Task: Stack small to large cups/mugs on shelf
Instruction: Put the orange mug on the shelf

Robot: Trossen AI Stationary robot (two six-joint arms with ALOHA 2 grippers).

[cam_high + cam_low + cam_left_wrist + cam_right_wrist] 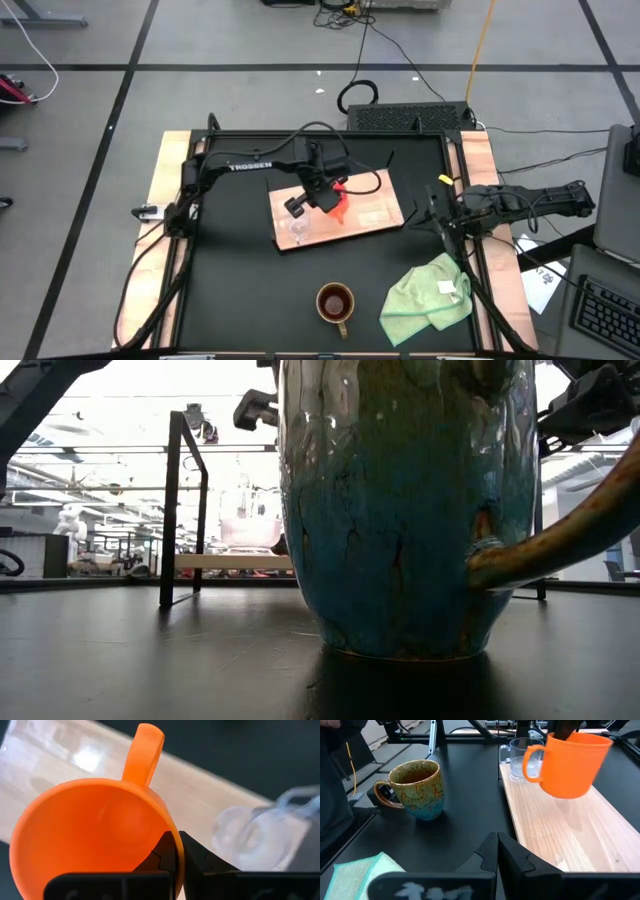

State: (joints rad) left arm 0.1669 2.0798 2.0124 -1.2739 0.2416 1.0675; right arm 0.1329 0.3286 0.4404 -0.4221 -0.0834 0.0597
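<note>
Left end effector [322,192], at the overhead frame's center, is clamped on the rim of your one orange cup [337,204], held above the wooden shelf [370,212]. "TROSSEN" reads on its arm. One clear glass cup [298,230] stands on the shelf's lower left; one brown mug [335,302] sits bottom center on the surface. Right end effector [436,212] waits closed, right edge.

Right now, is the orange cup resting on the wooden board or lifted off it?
Lifted: the left gripper pinches the orange cup by its rim, clear above the wooden board.
</note>
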